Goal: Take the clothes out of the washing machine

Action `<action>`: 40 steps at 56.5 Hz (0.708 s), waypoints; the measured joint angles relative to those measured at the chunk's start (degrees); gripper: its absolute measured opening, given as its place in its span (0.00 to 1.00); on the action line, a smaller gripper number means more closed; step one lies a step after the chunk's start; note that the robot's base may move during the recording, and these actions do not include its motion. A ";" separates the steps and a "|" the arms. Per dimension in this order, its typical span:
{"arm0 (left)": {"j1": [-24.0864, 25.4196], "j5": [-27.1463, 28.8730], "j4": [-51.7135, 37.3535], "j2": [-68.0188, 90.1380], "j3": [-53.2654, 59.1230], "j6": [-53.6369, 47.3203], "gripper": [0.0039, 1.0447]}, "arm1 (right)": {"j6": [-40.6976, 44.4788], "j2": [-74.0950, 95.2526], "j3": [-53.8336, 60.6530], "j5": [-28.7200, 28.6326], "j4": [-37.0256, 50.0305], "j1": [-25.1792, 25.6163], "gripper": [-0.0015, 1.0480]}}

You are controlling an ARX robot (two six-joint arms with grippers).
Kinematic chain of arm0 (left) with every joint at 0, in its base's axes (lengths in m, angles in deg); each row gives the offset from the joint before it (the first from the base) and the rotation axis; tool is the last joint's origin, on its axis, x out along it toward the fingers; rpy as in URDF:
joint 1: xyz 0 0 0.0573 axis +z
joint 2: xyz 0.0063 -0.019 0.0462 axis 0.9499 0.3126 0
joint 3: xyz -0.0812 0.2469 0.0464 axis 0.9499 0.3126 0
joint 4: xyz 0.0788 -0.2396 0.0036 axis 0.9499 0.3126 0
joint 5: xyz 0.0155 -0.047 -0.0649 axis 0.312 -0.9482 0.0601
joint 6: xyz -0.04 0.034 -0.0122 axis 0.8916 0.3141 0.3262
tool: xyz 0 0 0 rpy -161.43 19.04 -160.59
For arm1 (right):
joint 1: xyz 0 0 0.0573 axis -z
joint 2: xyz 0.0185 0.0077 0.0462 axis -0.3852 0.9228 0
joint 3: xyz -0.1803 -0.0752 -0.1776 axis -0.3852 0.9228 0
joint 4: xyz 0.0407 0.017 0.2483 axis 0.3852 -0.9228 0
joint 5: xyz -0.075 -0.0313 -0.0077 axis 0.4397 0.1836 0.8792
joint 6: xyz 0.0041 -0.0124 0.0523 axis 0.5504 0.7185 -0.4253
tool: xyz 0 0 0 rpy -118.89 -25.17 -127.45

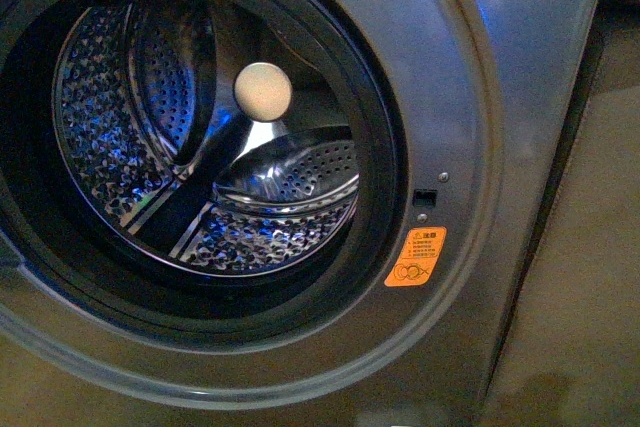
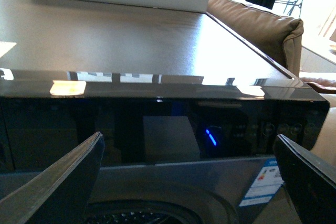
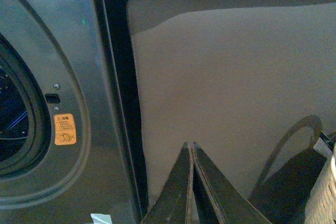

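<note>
clothes do not show in the drum; the drum [image 1: 200,137] looks bare, just shiny steel full of little holes with blue light on it. the washing machine [image 1: 470,97] is grey and fills the front view, with its round black-rimmed hole wide open. a pale round disc [image 1: 263,91] sits at the back of the drum. an orange sticker [image 1: 416,257] is stuck on the front, just right of the black rim, below a small dark latch hole [image 1: 424,197].

the left end effector [image 2: 189,182] is spread wide, holding nothing, and it looks at the dark shiny control strip [image 2: 157,129] with a small blue light [image 2: 210,136]. a tan sofa [image 2: 257,24] sits past the machine's flat top [image 2: 131,40].

the right end effector [image 3: 190,182] has its fingers pressed together, holding nothing, over the floor [image 3: 226,87] beside the machine. a woven basket [image 3: 323,187] peeks in at the edge of that view.
</note>
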 joint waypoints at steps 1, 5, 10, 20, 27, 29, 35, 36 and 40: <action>-0.20 0.33 0.04 -0.63 1.27 0.26 0.94 | 0.00 -0.35 0.13 0.00 -0.17 0.00 0.02; -0.98 6.82 -5.27 -3.78 8.46 -2.16 0.86 | 0.02 -1.36 0.50 -0.04 -0.61 0.00 0.02; 1.16 9.14 -16.39 -10.82 24.00 -6.08 0.71 | 0.00 -2.89 1.20 0.00 -1.44 0.00 0.02; 7.37 4.44 -29.00 -25.40 50.62 -8.02 0.41 | 0.00 -5.35 2.19 0.09 -2.99 0.00 0.02; 11.45 -0.39 -34.95 -32.41 65.77 -8.57 0.17 | 0.00 -7.61 3.76 0.11 -3.17 0.00 0.02; 12.57 -1.51 -36.26 -33.88 69.44 -8.68 0.10 | 0.04 -8.31 4.39 0.07 -3.45 0.00 0.02; 16.15 -4.57 -40.02 -39.06 79.06 -8.72 0.03 | 0.02 -13.59 4.37 0.09 -10.08 0.00 0.02; 16.59 -4.96 -40.46 -39.78 80.17 -8.72 0.03 | 0.02 -15.19 4.37 0.04 -12.13 0.00 0.02; 18.21 -6.40 -42.01 -42.27 84.08 -8.72 0.03 | 0.04 -18.53 4.37 0.11 -13.90 -0.02 0.02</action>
